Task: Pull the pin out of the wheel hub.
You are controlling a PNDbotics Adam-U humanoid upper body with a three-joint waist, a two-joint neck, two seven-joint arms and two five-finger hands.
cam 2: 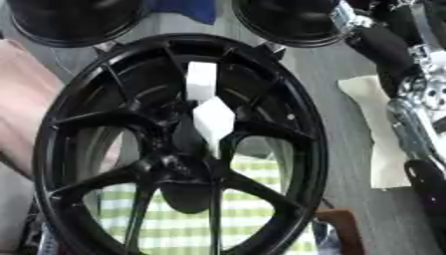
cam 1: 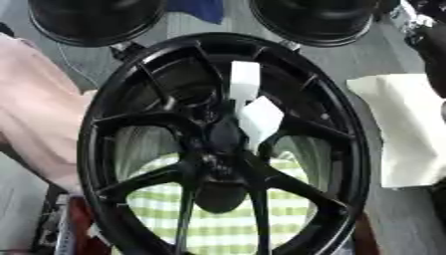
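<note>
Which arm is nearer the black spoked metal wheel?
Right. The right arm runs down the right eye view's right edge, beside the black spoked wheel, over a white cloth, not touching the rim. The left arm shows in no view.

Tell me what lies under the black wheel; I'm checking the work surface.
Through the spoke gaps of the black wheel a green-and-white checked cloth shows. The spokes, hub and rim cover the rest of it.

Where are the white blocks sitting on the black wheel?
In the left eye view the white blocks sit between the spokes of the black wheel, just above and right of its hub, the lower block tilted.
</note>
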